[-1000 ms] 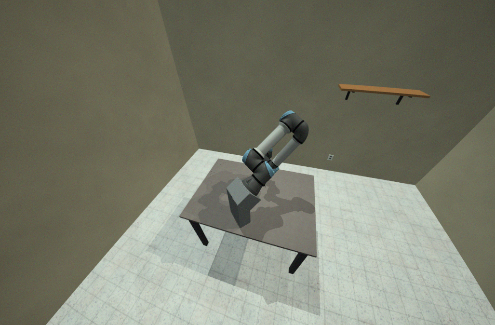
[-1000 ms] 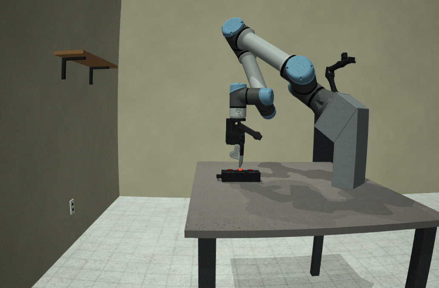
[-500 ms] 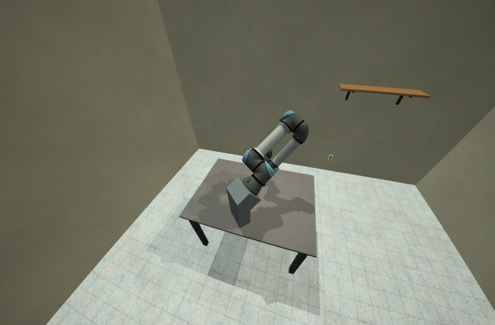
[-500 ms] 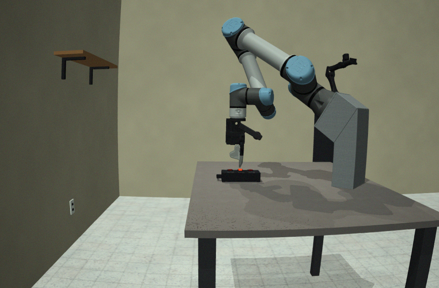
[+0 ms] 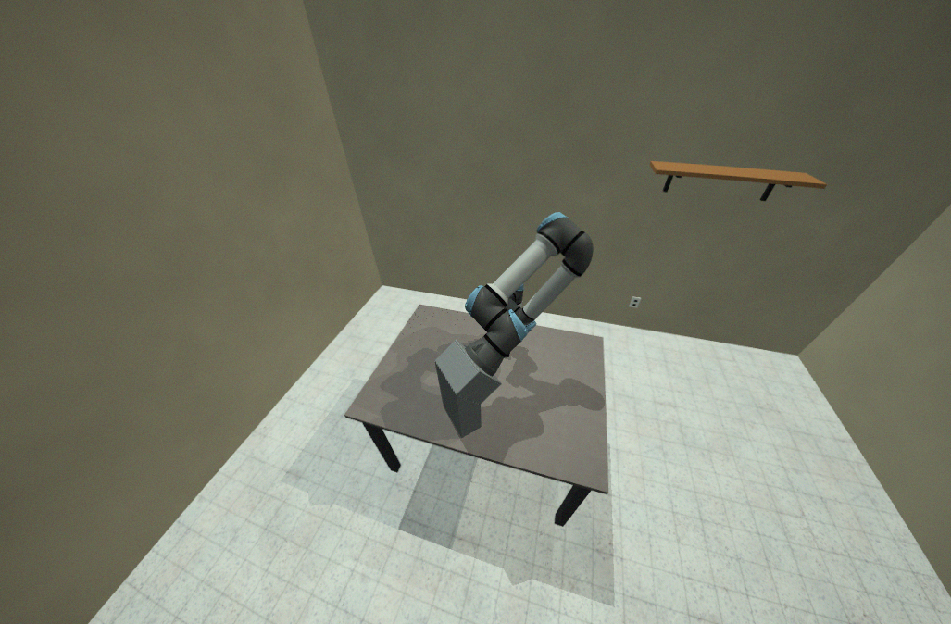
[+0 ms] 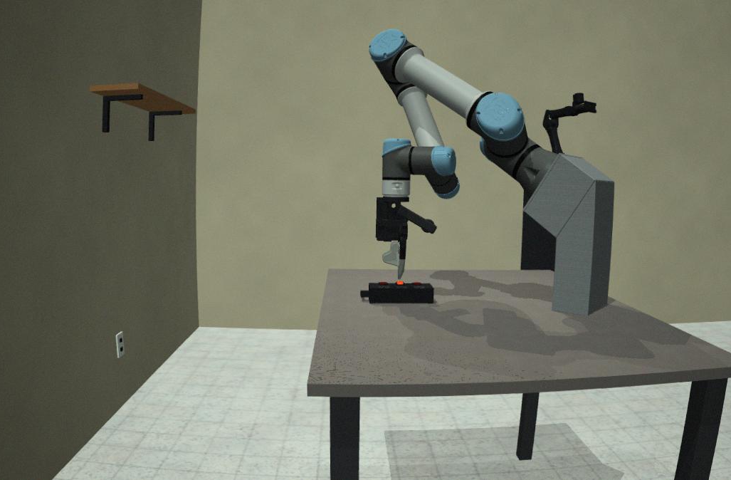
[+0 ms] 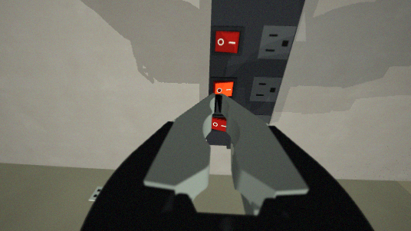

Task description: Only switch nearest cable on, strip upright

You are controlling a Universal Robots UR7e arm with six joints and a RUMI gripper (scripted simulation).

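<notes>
The black power strip (image 6: 398,292) lies face up on the table near its far left edge, with a short cable stub (image 6: 365,294) at its left end. In the wrist view the strip (image 7: 253,50) runs away from me with three red rocker switches. The far switch (image 7: 227,42) is dull red. The middle switch (image 7: 223,87) glows brighter. The near switch (image 7: 218,123) shows through the gap between my fingers. My gripper (image 7: 217,95) is shut and empty, pointing straight down, with its tips (image 6: 401,274) just above the middle switch. In the top view the arm hides the strip.
The grey robot pedestal (image 6: 575,237) stands on the table at the right rear. A wooden shelf (image 6: 142,99) hangs on the left wall, far from the table. A wall socket (image 6: 119,343) sits low on that wall.
</notes>
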